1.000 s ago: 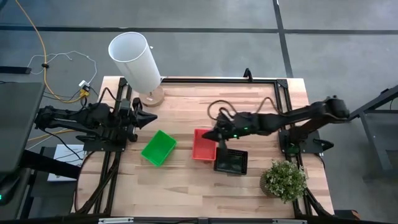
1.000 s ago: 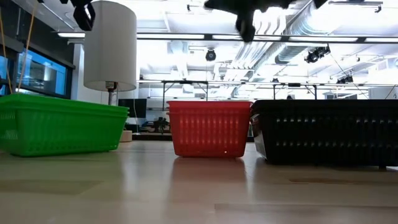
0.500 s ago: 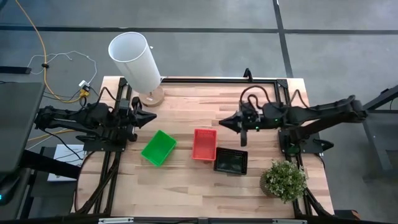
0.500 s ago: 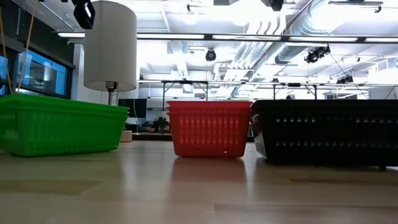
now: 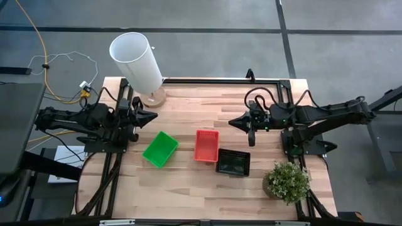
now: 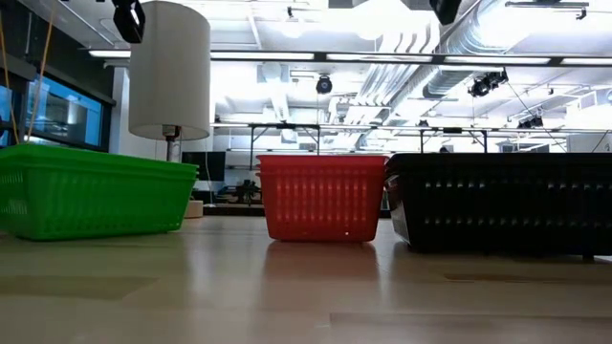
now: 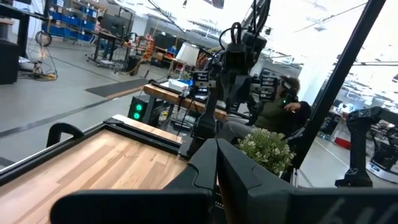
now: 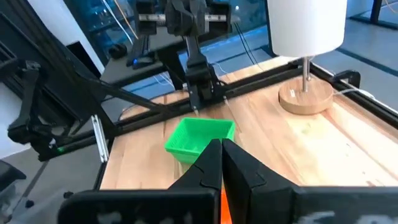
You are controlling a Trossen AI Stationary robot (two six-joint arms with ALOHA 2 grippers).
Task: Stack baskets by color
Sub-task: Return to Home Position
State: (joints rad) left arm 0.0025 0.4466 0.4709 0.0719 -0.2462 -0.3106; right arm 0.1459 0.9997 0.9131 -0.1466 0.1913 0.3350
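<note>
Three baskets stand on their bottoms in a row across the wooden table: a green basket [image 5: 160, 149] [image 6: 96, 196], a red basket [image 5: 206, 145] [image 6: 322, 197] and a black basket [image 5: 233, 163] [image 6: 502, 204]. My right gripper [image 5: 232, 123] [image 8: 221, 163] hovers shut above the table, to the right of and beyond the red basket, pointing at the left arm. My left gripper [image 5: 152, 116] [image 7: 217, 163] waits shut at the table's left side, beyond the green basket. Neither holds anything. The right wrist view shows the green basket [image 8: 200, 138] ahead.
A tall white cylinder [image 5: 136, 61] on a round wooden base [image 5: 152, 97] stands at the far left corner. A potted plant [image 5: 287, 182] sits at the near right corner. A black frame rail [image 5: 220, 80] runs along the far edge. A person [image 7: 280, 109] sits beyond the table.
My right gripper has drawn back from just above the red and black baskets toward the table's right edge and has risen, staying shut. The three baskets have kept their places. My left arm has kept still.
</note>
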